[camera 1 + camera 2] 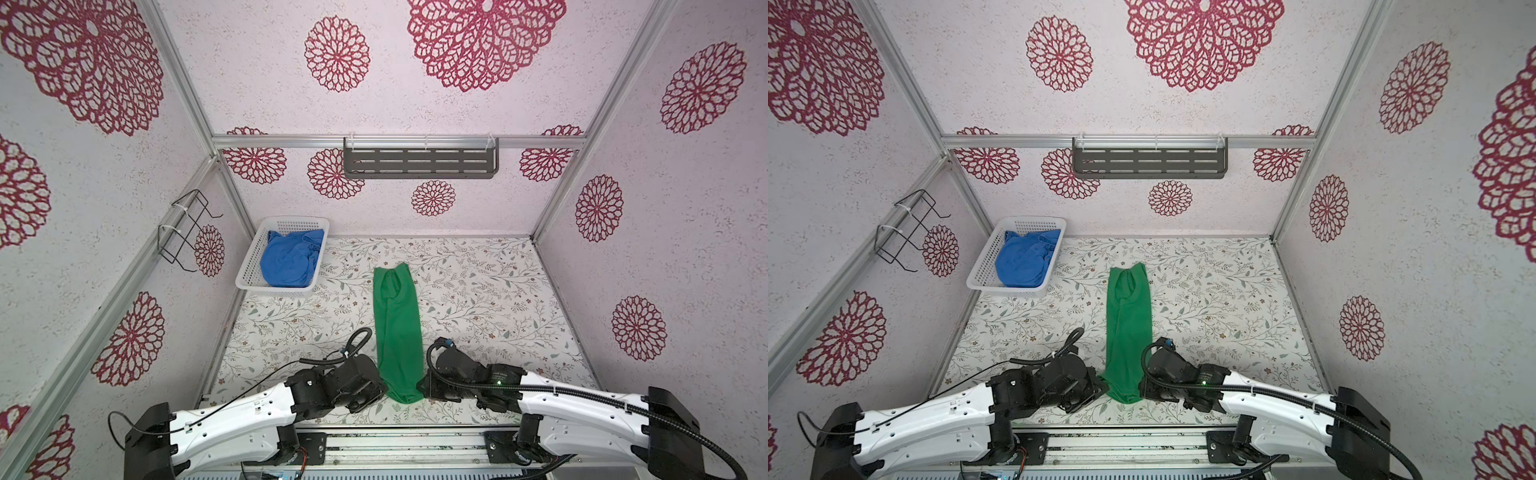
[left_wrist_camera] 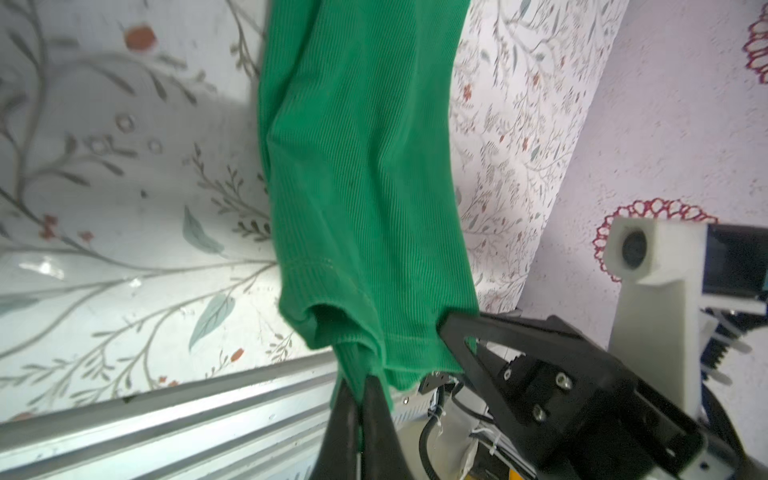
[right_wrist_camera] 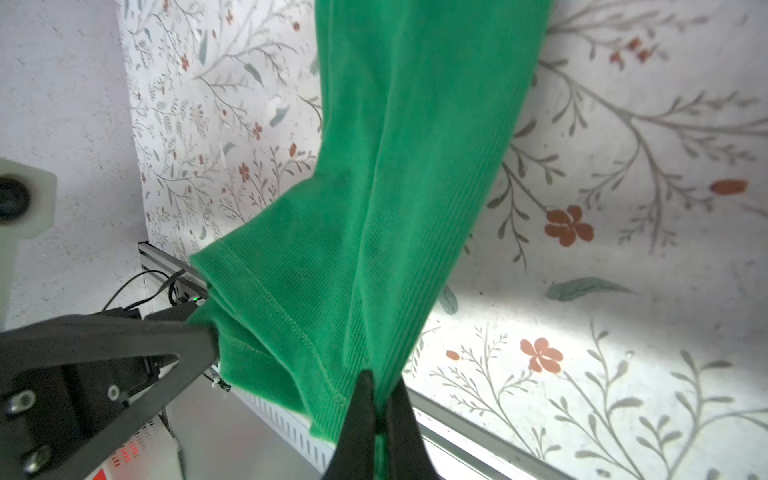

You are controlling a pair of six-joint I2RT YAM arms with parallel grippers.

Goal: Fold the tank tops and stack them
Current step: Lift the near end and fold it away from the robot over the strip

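- In both top views, my green top (image 1: 397, 332) (image 1: 1129, 328) lies as a long narrow strip down the middle of the bench (image 1: 498, 299) (image 1: 1225, 299). Its neck end is far from me and its hem is at the front edge. The left jaws meet the hem's left corner and the right jaws its right corner.
- The blue top (image 1: 291, 259) (image 1: 1025, 262) sits bunched in the basket (image 1: 251, 257) (image 1: 984, 262) at the far left, well apart from both jaws.
- Left wrist: my left jaws are clenched on a hem corner of the green top (image 2: 361, 166). Across the hem, the right jaws pinch the other corner.
- Right wrist: my right jaws are clamped on the hem's folded edge (image 3: 415, 166). The left jaws grip the opposite corner.
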